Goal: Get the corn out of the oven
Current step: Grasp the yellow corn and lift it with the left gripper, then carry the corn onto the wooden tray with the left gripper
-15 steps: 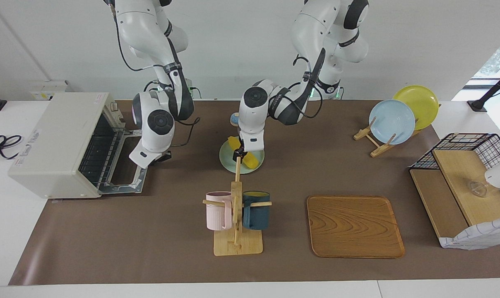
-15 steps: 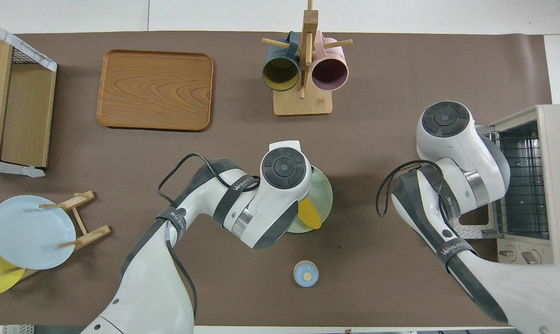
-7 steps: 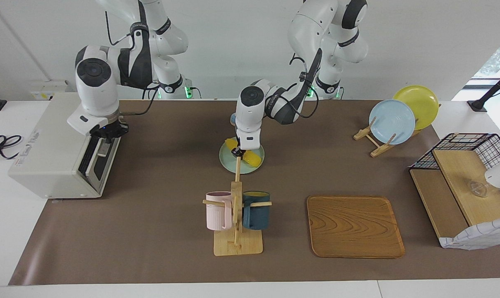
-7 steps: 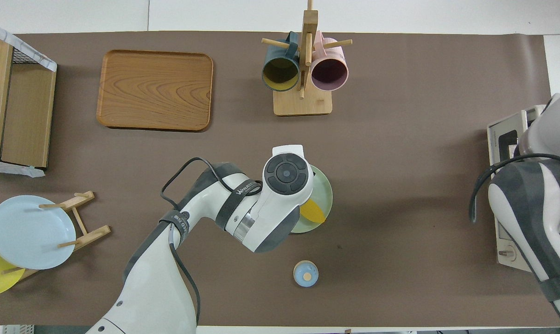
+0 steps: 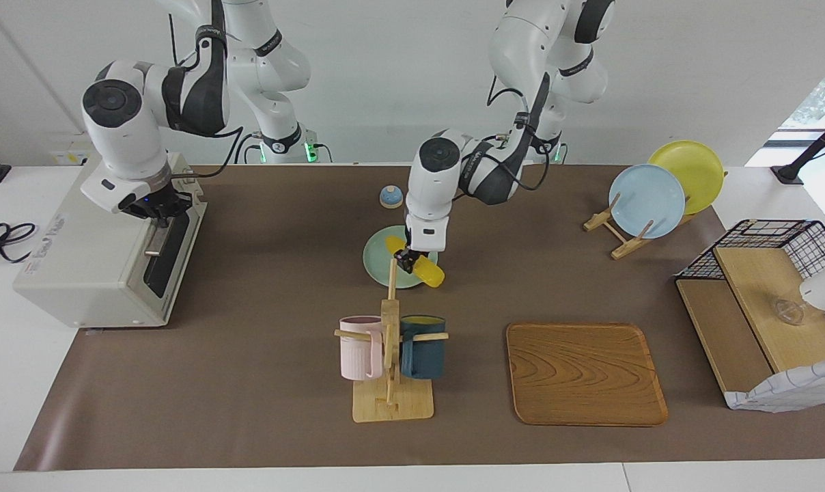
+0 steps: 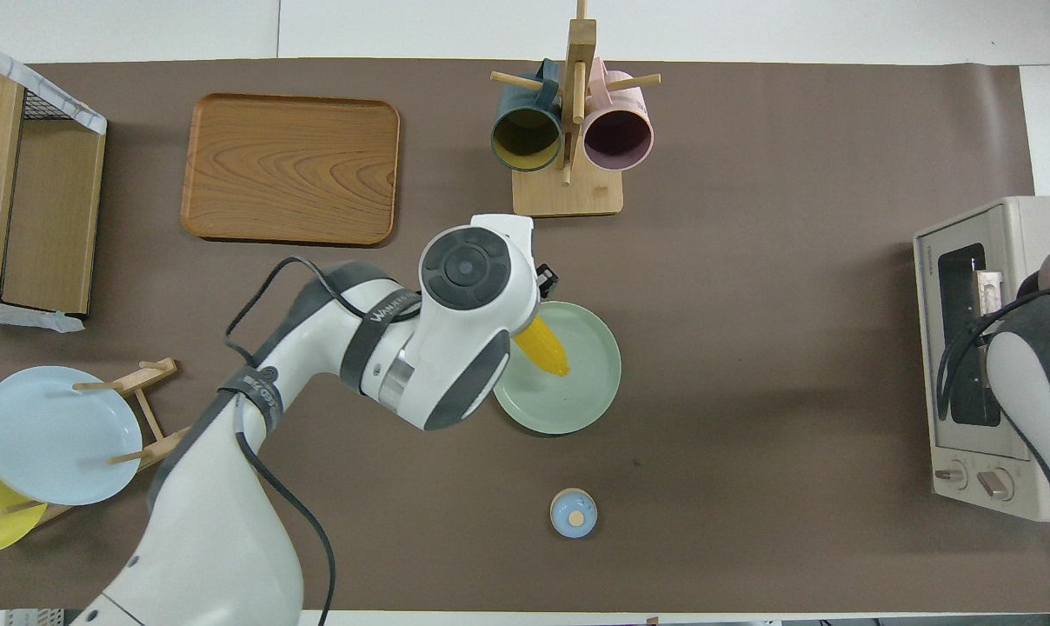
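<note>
Corn point(image 5: 423, 268) held mid-cob in left gripper point(image 5: 406, 259), clamped on it over the green plate point(image 5: 378, 263). Looks light, stiff, glossy, likely slippery; middle grip suits the taper. Oven point(image 5: 91, 253) door closed; right gripper point(image 5: 158, 205) shut at its handle, contact hidden. Cob partly covered overhead.

The left arm point(image 6: 255, 409) carries a dark strap point(image 6: 384, 309) printed with white lettering that looks like "WANJEEN", though this is uncertain. Writing on the oven point(image 5: 91, 246) top is too small to read.
</note>
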`<state>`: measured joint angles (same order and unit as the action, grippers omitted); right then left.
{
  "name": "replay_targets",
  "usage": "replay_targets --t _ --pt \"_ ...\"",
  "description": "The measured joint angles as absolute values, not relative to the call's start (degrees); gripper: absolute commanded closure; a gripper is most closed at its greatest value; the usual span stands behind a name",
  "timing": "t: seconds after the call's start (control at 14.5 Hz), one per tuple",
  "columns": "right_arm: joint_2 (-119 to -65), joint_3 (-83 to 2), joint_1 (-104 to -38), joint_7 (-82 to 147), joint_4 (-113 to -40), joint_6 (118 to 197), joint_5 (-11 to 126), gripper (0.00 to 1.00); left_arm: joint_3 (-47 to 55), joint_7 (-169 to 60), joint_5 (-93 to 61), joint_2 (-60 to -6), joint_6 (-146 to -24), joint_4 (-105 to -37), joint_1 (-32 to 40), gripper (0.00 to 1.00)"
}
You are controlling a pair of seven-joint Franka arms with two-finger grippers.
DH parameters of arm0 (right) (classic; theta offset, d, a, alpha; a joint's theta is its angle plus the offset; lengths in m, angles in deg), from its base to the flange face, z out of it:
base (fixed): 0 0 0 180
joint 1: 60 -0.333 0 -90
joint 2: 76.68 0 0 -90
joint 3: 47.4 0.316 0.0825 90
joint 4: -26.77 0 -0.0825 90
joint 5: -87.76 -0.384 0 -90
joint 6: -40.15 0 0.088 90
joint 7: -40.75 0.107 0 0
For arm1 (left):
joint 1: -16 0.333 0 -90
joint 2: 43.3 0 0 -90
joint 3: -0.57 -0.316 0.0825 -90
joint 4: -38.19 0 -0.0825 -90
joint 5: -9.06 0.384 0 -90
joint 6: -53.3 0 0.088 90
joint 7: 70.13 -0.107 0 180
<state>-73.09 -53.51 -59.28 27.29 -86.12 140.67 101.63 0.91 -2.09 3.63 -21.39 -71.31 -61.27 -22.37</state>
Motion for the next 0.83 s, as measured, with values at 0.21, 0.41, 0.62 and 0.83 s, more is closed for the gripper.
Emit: replay_targets --t 0.21,0.41,0.62,0.83 --pt "-71.93 -53.13 -59.63 27.18 -76.92 132.11 96.11 0.90 0.60 -24.92 3.63 -21.76 -61.45 -54.48 -12.81 1.00" --pt "-71.86 -52.49 -59.83 27.92 -71.43 127.23 92.08 0.80 0.64 -37.86 3.61 -19.54 -57.68 -47.52 -6.09 1.00" --pt "-72.25 -52.27 -61.43 29.26 -69.53 126.43 91.36 0.00 0.89 -45.99 3.57 -15.29 -56.51 -41.01 -1.53 1.00" --pt "-73.01 -52.13 -62.02 32.39 -69.08 126.31 91.36 0.00 0.94 -51.88 3.57 -8.30 -54.67 -31.79 2.21 1.00"
